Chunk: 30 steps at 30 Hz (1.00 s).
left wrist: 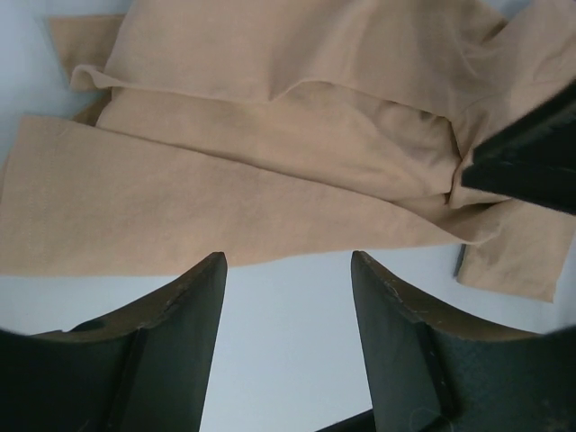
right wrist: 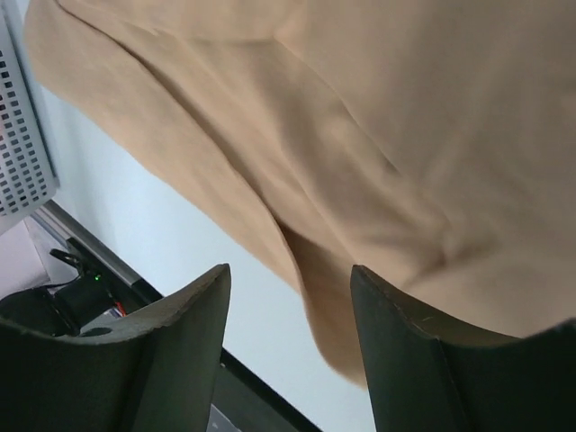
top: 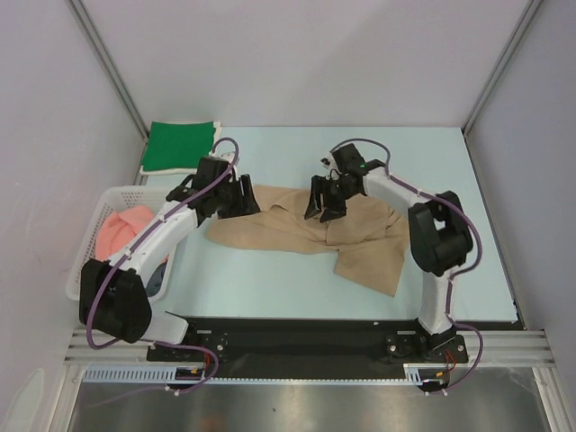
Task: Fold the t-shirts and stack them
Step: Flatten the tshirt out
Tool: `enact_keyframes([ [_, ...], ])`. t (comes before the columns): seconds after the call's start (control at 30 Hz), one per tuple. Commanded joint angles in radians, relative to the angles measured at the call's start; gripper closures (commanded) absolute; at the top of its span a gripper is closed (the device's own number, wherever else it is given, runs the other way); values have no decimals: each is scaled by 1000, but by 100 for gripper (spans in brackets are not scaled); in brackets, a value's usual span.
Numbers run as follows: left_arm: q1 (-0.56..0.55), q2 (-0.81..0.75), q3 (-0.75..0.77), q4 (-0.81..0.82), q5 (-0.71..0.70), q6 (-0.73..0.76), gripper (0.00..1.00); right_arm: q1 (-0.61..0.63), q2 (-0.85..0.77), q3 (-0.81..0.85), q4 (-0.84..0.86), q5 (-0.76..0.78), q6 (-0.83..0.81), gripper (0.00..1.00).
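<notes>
A tan t-shirt (top: 297,229) lies crumpled and partly spread across the middle of the table. My left gripper (top: 241,196) hovers at its left end, open; in the left wrist view the gripper (left wrist: 288,261) has only bare table between its fingers, and the tan shirt (left wrist: 225,189) starts just beyond the tips. My right gripper (top: 322,202) is over the shirt's upper middle, open; in the right wrist view the gripper (right wrist: 288,274) stands above a fold of the tan cloth (right wrist: 360,162) without pinching it. A folded green t-shirt (top: 182,144) rests at the back left.
A white lattice basket (top: 83,261) stands at the left edge, holding a salmon pink shirt (top: 124,229) and a dark grey-blue one (top: 158,281). The basket's wall (right wrist: 20,135) shows in the right wrist view. A black rail (top: 297,337) runs along the near edge. White walls enclose the table.
</notes>
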Motion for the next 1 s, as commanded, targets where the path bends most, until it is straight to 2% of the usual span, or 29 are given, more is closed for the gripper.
enact_keyframes([
  [0.0, 16, -73, -79, 23, 10, 18, 37, 30, 124, 175, -55, -36, -102, 39],
  [0.07, 24, -129, -112, 34, 21, 7, 36, 36, 208, 235, -75, -68, -102, 41],
  [0.17, 42, -188, -147, 23, 26, 14, 36, 46, 273, 306, -74, -128, -67, 61],
  [0.2, 54, -197, -153, 17, 21, 19, 36, 48, 284, 310, -71, -137, -56, 64],
  [0.4, 90, -254, -188, 9, 10, 19, 43, 59, 313, 258, -31, -166, -15, 66],
  [0.5, 93, -254, -187, 3, 10, 18, 43, 62, 324, 241, -42, -182, -13, 78],
  [0.7, 96, -258, -182, -5, 7, 18, 42, 80, 299, 162, 4, -185, -7, 82],
  [0.97, 96, -272, -190, -6, 18, 2, 43, 86, 307, 149, 7, -212, -3, 78],
])
